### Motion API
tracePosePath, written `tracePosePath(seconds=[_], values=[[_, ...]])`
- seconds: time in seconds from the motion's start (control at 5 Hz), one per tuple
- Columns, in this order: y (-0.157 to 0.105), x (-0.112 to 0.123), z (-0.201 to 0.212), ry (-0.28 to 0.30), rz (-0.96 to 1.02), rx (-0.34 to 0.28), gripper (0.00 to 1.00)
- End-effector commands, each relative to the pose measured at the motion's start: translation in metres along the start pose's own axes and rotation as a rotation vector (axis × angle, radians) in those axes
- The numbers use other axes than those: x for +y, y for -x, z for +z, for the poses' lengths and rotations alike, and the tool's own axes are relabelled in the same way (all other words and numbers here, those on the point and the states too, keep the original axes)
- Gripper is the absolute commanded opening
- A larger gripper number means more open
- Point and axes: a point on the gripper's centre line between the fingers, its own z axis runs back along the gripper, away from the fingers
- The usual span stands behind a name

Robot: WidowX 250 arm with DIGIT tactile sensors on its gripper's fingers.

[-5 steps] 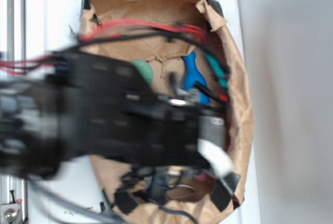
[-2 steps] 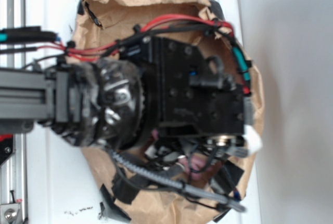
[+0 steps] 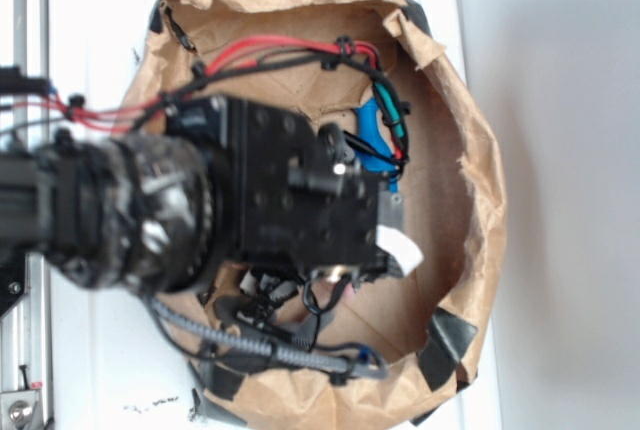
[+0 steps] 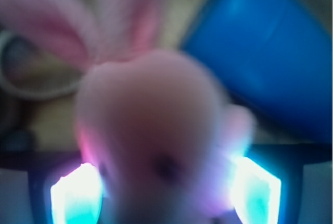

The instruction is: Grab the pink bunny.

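Observation:
The pink bunny (image 4: 151, 125) fills the wrist view, blurred and very close, its long ears (image 4: 57, 26) pointing up and a dark eye near the bottom. My gripper (image 4: 165, 193) straddles its head, open, with the bright fingers (image 4: 73, 193) close on either side; contact with the fur cannot be judged. In the exterior view the black arm (image 3: 280, 190) hangs over the brown paper nest and hides the bunny; only one white finger pad (image 3: 402, 248) shows.
A blue bottle (image 4: 265, 57) lies just right of the bunny, and the blue bottle (image 3: 372, 140) also peeks out beside the arm. The crumpled brown paper wall (image 3: 470, 200) rings the area. A grey ring (image 4: 21, 73) sits at the left.
The arm swung over the nest, first toward the right wall, then back left, and now sits lower over the middle. The blue bottle is visible again.

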Motion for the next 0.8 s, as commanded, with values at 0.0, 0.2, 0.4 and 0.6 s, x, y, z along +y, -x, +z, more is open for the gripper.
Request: tracePosePath(seconds=[0.0, 0.2, 0.4, 0.6], values=[[0.009, -0.01, -0.009, -0.049, 0.054, -0.023, 0.0], [0.008, -0.007, 0.003, -0.027, 0.047, -0.04, 0.0], [0.006, 0.01, 0.052, 0.025, 0.088, -0.158, 0.0], [0.005, 0.026, 0.093, 0.065, 0.117, -0.244, 0.0]])
